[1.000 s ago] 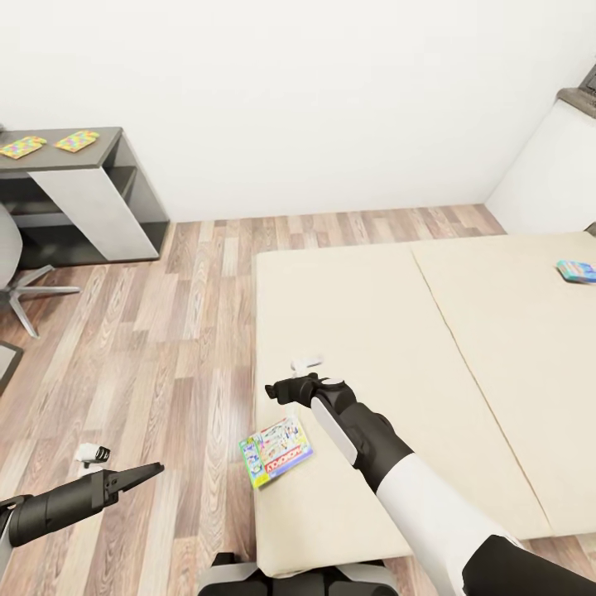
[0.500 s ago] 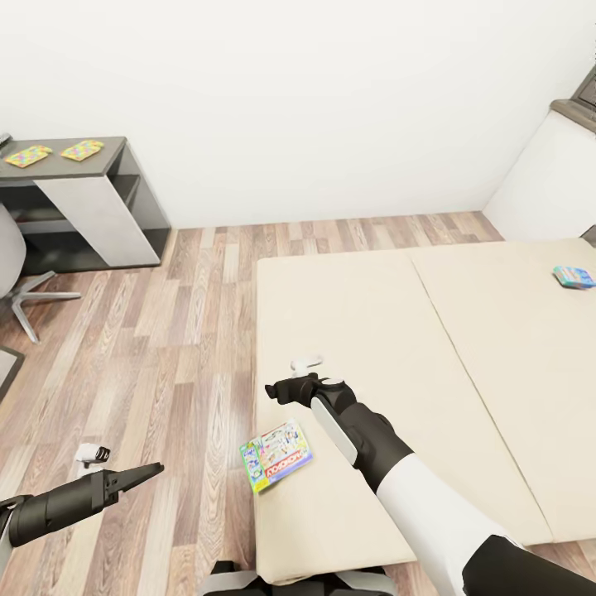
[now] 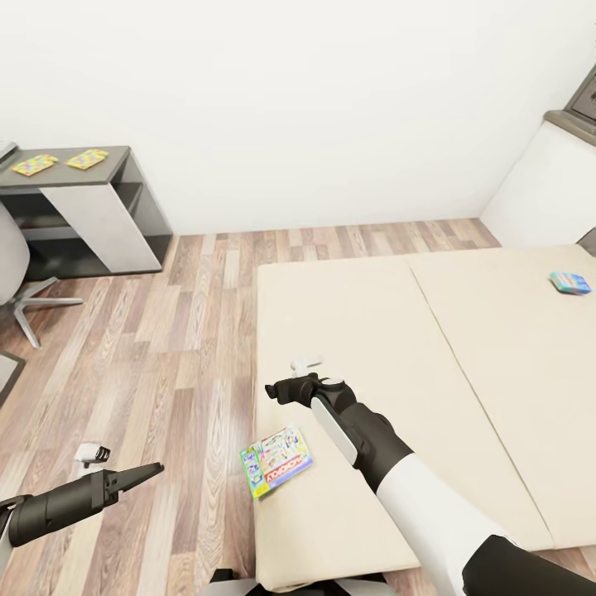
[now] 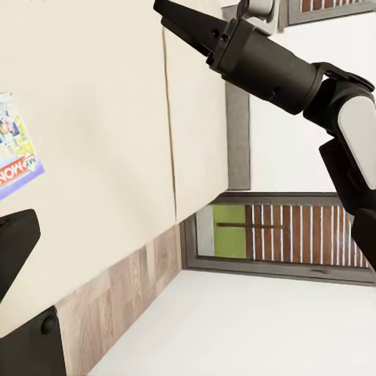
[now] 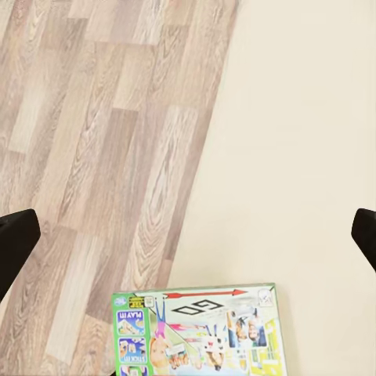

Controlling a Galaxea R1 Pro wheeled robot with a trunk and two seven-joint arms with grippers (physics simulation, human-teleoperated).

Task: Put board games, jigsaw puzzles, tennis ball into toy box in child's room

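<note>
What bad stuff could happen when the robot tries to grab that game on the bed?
The white-and-green board game lies flat near the bed's edge, so a nudge might slide it onto the wood floor. The right gripper is open above the mattress, beside the game, and its fingers may struggle getting under so thin a box.

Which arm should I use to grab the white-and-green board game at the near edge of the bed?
Probably right: the right gripper hangs over the bed just beyond the white-and-green board game. The left gripper is out over the floor.

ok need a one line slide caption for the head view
Right hand held open above the beige two-part bed, beyond a white-and-green flat board game box lying near the mattress edge.
</note>
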